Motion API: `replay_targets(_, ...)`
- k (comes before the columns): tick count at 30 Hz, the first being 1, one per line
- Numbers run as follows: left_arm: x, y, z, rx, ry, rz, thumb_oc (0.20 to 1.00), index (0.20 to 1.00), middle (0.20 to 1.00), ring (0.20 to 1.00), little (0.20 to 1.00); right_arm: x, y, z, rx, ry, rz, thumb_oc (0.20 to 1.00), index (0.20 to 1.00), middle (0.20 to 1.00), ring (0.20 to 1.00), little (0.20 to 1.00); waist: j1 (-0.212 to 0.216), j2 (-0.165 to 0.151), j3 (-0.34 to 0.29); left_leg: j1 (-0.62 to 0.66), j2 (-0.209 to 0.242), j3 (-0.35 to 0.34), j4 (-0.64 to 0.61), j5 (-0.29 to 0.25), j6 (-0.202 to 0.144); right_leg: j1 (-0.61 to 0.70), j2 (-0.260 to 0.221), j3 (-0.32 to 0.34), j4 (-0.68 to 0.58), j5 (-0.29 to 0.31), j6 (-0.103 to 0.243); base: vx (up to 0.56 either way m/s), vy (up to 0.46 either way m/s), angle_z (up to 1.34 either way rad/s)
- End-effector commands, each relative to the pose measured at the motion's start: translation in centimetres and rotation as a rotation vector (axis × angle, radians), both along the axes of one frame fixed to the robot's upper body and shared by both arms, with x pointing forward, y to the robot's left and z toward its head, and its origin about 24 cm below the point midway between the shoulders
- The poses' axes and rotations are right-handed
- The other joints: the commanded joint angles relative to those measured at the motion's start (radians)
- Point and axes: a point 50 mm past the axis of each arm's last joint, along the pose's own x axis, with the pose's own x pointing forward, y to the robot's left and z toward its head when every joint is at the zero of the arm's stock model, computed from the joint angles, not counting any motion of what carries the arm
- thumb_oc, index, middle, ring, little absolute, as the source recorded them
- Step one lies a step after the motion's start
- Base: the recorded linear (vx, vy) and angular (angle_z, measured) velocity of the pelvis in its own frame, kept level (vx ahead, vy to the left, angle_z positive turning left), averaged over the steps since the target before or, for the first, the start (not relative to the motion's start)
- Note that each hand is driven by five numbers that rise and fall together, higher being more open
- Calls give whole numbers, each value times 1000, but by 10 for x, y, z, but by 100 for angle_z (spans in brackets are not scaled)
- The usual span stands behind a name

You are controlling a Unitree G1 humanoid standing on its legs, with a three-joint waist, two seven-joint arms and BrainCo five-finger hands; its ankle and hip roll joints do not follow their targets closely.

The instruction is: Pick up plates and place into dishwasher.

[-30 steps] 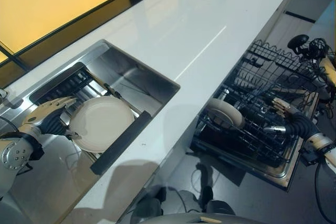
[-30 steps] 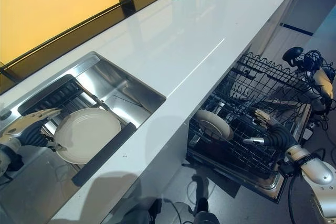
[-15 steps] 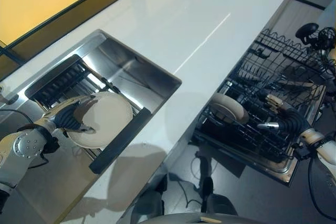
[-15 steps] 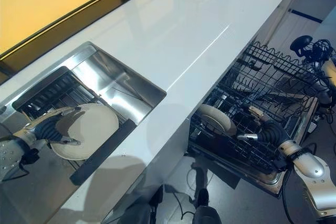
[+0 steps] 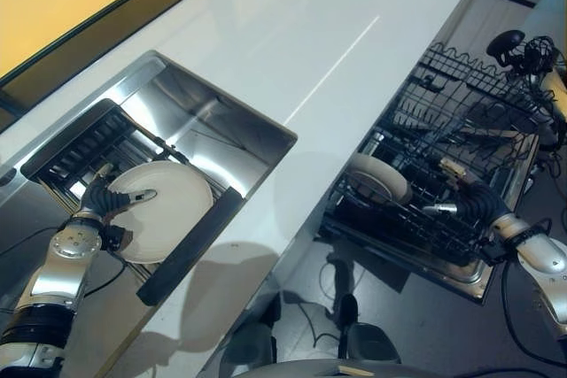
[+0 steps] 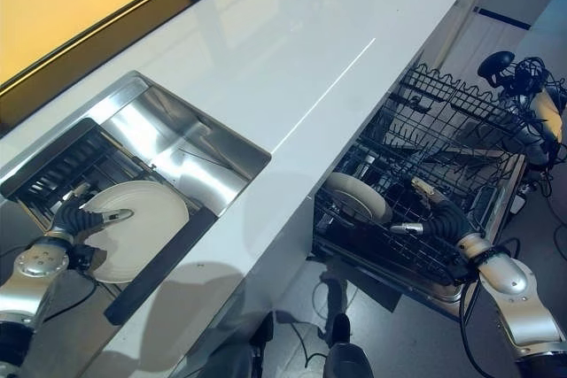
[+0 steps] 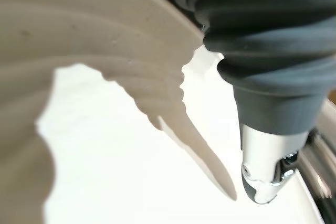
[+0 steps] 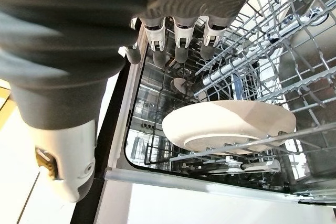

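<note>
The pale round plate (image 5: 159,219) lies on the dark rack (image 5: 97,143) inside the steel sink (image 5: 221,126), and the left hand (image 5: 111,204) is open around its left rim, not yet gripping, thumb laid over the top face and the fingers seemingly tucked beneath, though the wrist view is too close to confirm that. The main risk is a slip: the plate looks smooth and glossy, and would be held only at one edge, so lifting could tilt it out of the pinch and knock it against the sink wall. Another plate (image 6: 354,196) already stands in the dishwasher rack (image 6: 443,161), where the right hand (image 6: 423,217) hovers with relaxed fingers, holding nothing, beside the white surface (image 5: 292,33).
</note>
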Motion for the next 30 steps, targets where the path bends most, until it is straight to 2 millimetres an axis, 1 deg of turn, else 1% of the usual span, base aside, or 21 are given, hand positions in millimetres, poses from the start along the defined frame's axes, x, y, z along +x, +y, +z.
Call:
replay_targets(1, -16, 29, -9, -1, 32, 170, 1000, 1000, 1000, 1000, 1000, 12, 14, 21, -19, -106, 51, 1000, 1000, 1000, 1000, 1000, 5, -37, -25, -76, -4, 24, 94, -42, 18, -69, -77, 46, 169, -90, 77, -33, 7, 0)
replay_targets(5, -22, 38, -5, 74, 22, 236, 1000, 1000, 1000, 1000, 1000, 12, 13, 21, -17, -108, 53, 1000, 1000, 1000, 1000, 1000, 7, -40, -24, -77, -4, 28, 96, -44, 19, -72, -76, 47, 171, -91, 74, 0, 0, 0)
replay_targets(7, -25, 42, -4, 77, 28, 265, 1000, 1000, 1000, 1000, 1000, 11, 13, 21, -18, -108, 54, 1000, 1000, 1000, 1000, 1000, 7, -41, -25, -76, -4, 29, 95, -44, 19, -72, -75, 46, 171, -91, 73, 0, 0, 0)
replay_targets(9, -30, 49, -4, 106, 57, 295, 1000, 1000, 1000, 1000, 1000, 9, 13, 20, -18, -107, 54, 1000, 1000, 1000, 1000, 1000, 9, -41, -28, -76, -4, 29, 95, -45, 19, -71, -76, 43, 171, -92, 72, 0, 0, 0)
replay_targets(11, -34, 52, -9, 90, 130, 280, 1000, 1000, 1000, 1000, 1000, 9, 13, 20, -17, -108, 54, 1000, 1000, 1000, 1000, 1000, 10, -40, -29, -76, -4, 28, 95, -44, 18, -72, -76, 40, 171, -92, 71, 0, 0, 0)
replay_targets(13, -37, 50, -14, 31, 208, 202, 1000, 1000, 1000, 1000, 1000, 9, 14, 22, -19, -112, 55, 1000, 1000, 1000, 1000, 1000, 9, -35, -25, -81, -3, 27, 99, -43, 17, -76, -75, 40, 174, -90, 70, -22, 2, 0)
replay_targets(15, -36, 43, -20, -32, 288, 94, 1000, 1000, 1000, 1000, 1000, 9, 12, 26, -22, -116, 54, 1000, 1000, 1000, 1000, 1000, 9, -29, -19, -83, -4, 27, 99, -42, 18, -79, -76, 37, 176, -90, 71, -45, 14, 1)
replay_targets(16, -36, 36, -22, -73, 356, -15, 1000, 1000, 1000, 1000, 1000, 9, 11, 28, -26, -120, 55, 1000, 1000, 1000, 1000, 1000, 7, -25, -16, -84, -5, 28, 101, -42, 19, -80, -77, 36, 177, -88, 71, -33, 20, 2)
replay_targets(17, -35, 33, -23, -88, 370, -55, 1000, 1000, 1000, 1000, 1000, 9, 11, 28, -26, -121, 56, 1000, 1000, 1000, 1000, 1000, 7, -24, -15, -84, -5, 28, 101, -42, 19, -80, -77, 36, 177, -88, 71, -35, 28, 2)
replay_targets(18, -32, 17, -22, -144, 435, -206, 1000, 1000, 1000, 1000, 1000, 9, 9, 31, -32, -125, 55, 1000, 1000, 1000, 1000, 1000, 6, -16, -11, -86, -6, 31, 105, -43, 21, -81, -80, 34, 179, -86, 71, 0, 0, 0)
replay_targets(19, -32, 10, -21, -147, 477, -281, 1000, 1000, 1000, 1000, 1000, 9, 8, 33, -37, -125, 54, 1000, 1000, 1000, 1000, 1000, 5, -12, -10, -85, -7, 33, 106, -45, 22, -81, -83, 33, 179, -85, 73, -20, 41, 2)
replay_targets(20, -32, 4, -19, -140, 534, -375, 1000, 1000, 1000, 1000, 1000, 9, 6, 34, -42, -126, 55, 1000, 1000, 1000, 1000, 1000, 4, -7, -9, -85, -7, 36, 108, -45, 23, -80, -85, 32, 178, -83, 75, -6, 35, 2)
replay_targets(21, -32, 0, -17, -141, 554, -423, 1000, 1000, 1000, 1000, 1000, 9, 5, 35, -44, -127, 56, 1000, 1000, 1000, 1000, 1000, 2, -5, -9, -84, -8, 37, 109, -46, 23, -80, -86, 32, 178, -82, 75, -2, 39, 2)
replay_targets(22, -32, -9, -12, -147, 597, -520, 1000, 1000, 1000, 1000, 1000, 9, 4, 37, -49, -127, 57, 1000, 1000, 1000, 1000, 1000, 0, 0, -7, -83, -9, 39, 110, -47, 23, -79, -88, 33, 177, -79, 75, 0, 0, 0)
replay_targets(24, -32, -18, -4, -154, 633, -619, 1000, 1000, 1000, 1000, 1000, 9, 3, 40, -54, -125, 60, 1000, 1000, 1000, 1000, 1000, -3, 5, -6, -76, -11, 42, 109, -49, 24, -75, -90, 35, 176, -78, 77, 0, 0, 0)
replay_targets(26, -32, -26, 2, -142, 667, -712, 1000, 1000, 1000, 1000, 1000, 9, 2, 42, -57, -121, 65, 1000, 1000, 1000, 1000, 1000, -8, 9, -8, -69, -11, 47, 106, -51, 24, -70, -93, 35, 173, -78, 80, 18, 5, 1)
replay_targets(30, -32, -39, 13, -130, 664, -816, 1000, 1000, 1000, 1000, 1000, 7, 1, 46, -53, -116, 74, 1000, 1000, 1000, 1000, 1000, -13, 9, -14, -62, -11, 50, 102, -53, 24, -62, -94, 35, 168, -79, 83, 15, -1, 2)
